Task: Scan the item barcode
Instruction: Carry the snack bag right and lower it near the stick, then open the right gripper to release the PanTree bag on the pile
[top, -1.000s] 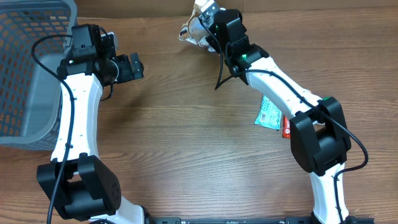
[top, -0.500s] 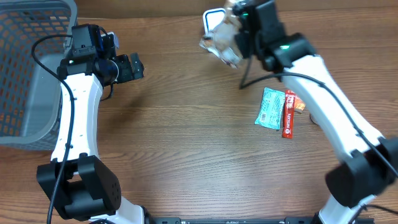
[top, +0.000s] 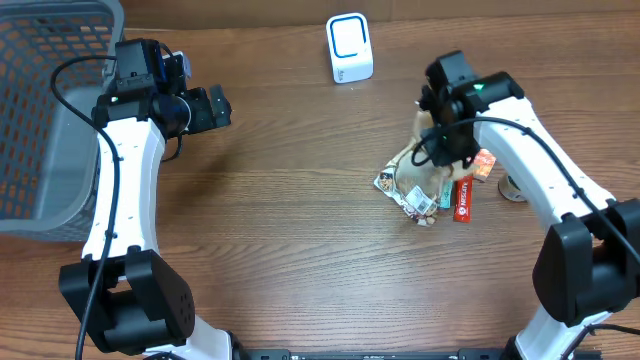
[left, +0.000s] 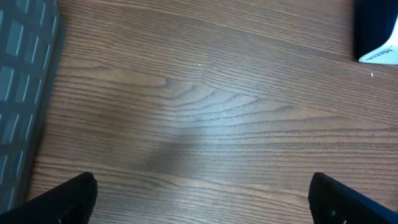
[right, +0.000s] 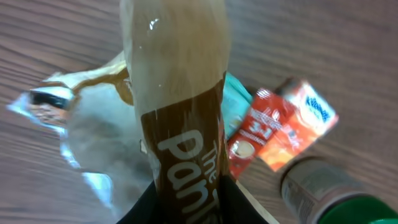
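The item is a brown and clear snack bag (right: 180, 93) with white lettering, and my right gripper (right: 186, 199) is shut on its top end. Seen from overhead, the bag (top: 408, 185) hangs below the right gripper (top: 447, 125), its lower end low over the wood and over the teal packet. The white barcode scanner (top: 349, 47) stands at the back centre, well apart from the bag. Near the basket my left gripper (top: 205, 107) is open and holds nothing. In the left wrist view the left gripper (left: 202, 199) hangs over bare wood.
A teal packet (right: 239, 99), a red packet (right: 255, 134) and an orange packet (right: 305, 118) lie just right of the bag. A green-topped can (right: 329, 193) lies beside them. A grey mesh basket (top: 40, 110) fills the far left. The scanner's corner (left: 376, 31) shows at top right.
My right arm has carried the bag from in front of the scanner forward and right, down over the packets. The left arm has not moved.
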